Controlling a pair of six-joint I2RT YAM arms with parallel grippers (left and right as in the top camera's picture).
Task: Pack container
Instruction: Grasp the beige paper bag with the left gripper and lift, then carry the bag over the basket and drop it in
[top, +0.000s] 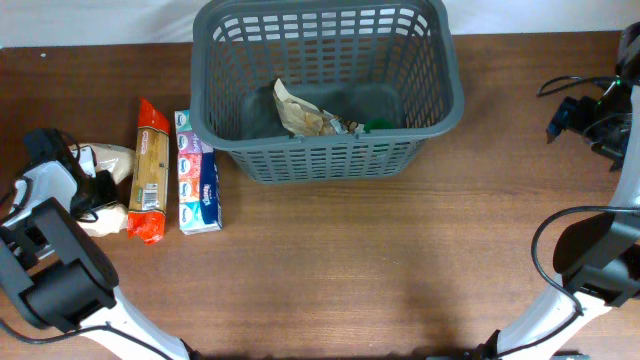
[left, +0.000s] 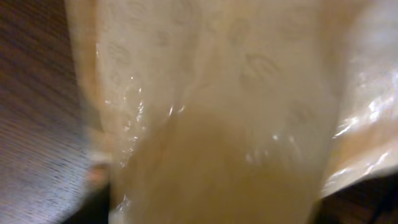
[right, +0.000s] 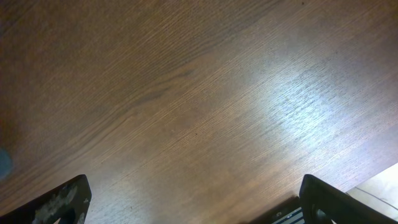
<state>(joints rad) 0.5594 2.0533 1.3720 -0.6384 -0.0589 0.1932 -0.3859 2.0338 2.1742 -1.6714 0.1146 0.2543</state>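
Because the left wrist camera sees only the soft pale bag pressed up close, I cannot tell if the left gripper has its fingers shut on the bag or just near it. From above, that gripper sits across the middle of the bag, close to the left edge of the tabletop. The bag looks floppy and slippery, so I think it could slide out of a weak hold. It could also sag and catch on the rim on the way in, or tear if only a thin bit of plastic is pinched. The long orange pasta pack lies just beside the bag. The blue tissue pack lies next to that, right up by the basket wall. A low carry could bump them both. The right gripper is over at the far right. Its fingers are spread wide with nothing between them, over bare wood. The container stands at the back middle of the tabletop, apart from the pale bag, with the two packs in between. It is a big dark grey basket with rounded corners, a thick rim and walls full of little slots. Inside lie a crumpled bag and something small and green, with lots of free room around them.
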